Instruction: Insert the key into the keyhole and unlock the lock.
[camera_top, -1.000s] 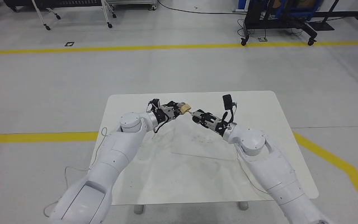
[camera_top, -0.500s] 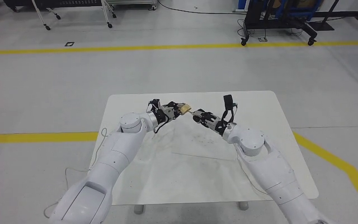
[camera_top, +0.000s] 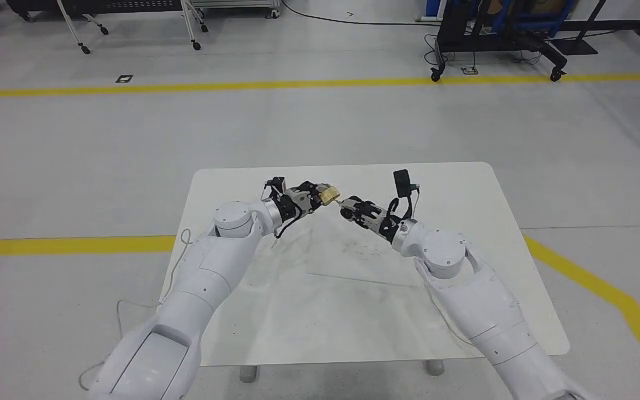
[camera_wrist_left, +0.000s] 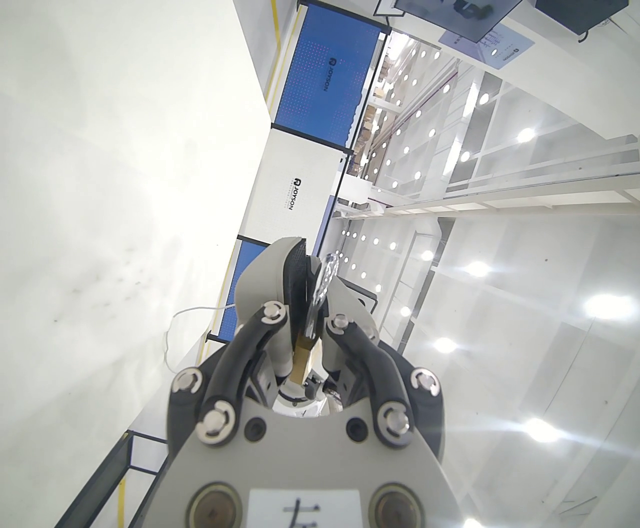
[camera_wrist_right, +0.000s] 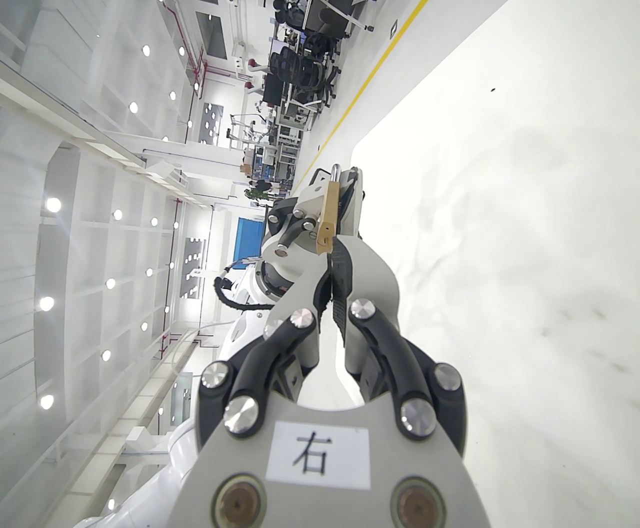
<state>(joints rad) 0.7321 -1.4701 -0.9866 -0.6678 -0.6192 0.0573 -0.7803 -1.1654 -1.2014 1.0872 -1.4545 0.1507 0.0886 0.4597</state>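
From above: nudges right gripper (camera_top: 346, 205) closer to lock (camera_top: 329, 191) than a second ago, leaving lock just beside it at 10 o'clock; puts insertion at hand, likely not yet begun. From left wrist: shows left gripper (camera_wrist_left: 311, 280) clamped on lock. From right wrist: shows own pads (camera_wrist_right: 344, 280) pressed tight, presumably pinching the hidden key; places lock's brass base at 12 o'clock, touching or nearly so

White table (camera_top: 300, 320) on grey floor (camera_top: 300, 120) crossed by yellow lines (camera_top: 200, 88).
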